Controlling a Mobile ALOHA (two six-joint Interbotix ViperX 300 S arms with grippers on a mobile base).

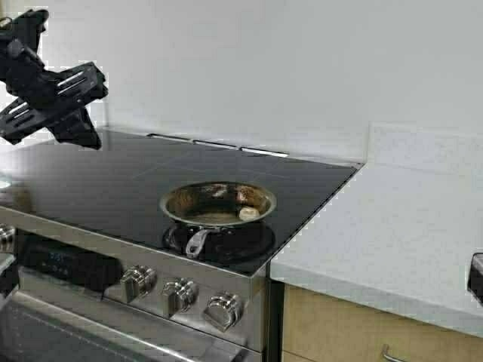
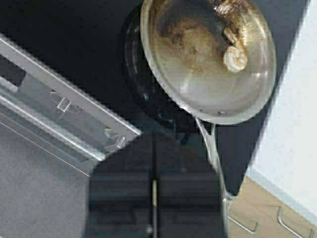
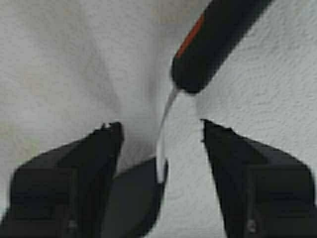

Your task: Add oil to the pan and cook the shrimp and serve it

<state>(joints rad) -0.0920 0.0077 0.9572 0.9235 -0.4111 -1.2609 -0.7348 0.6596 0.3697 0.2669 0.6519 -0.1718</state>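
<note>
The pan sits on the black glass cooktop at its front right corner, close to the front edge and over a burner ring, with its short silver handle pointing toward the front edge above the control knobs. The pan interior is browned and tarnished. The shrimp lies inside the pan against the right side of the rim; in the left wrist view it appears as one pale curled piece on the pan floor. The left gripper is raised above the rear left corner of the cooktop, well apart from the pan; the left wrist view shows its fingers pressed together with only a thin seam between them and nothing held. The right gripper is over the white countertop to the right of the stove, its fingers spread wide. Between them lies a spatula with a black handle bearing an orange stripe, a thin metal neck and a dark blade; the fingers flank it without touching it. A wooden cabinet front shows below the countertop edge.
</note>
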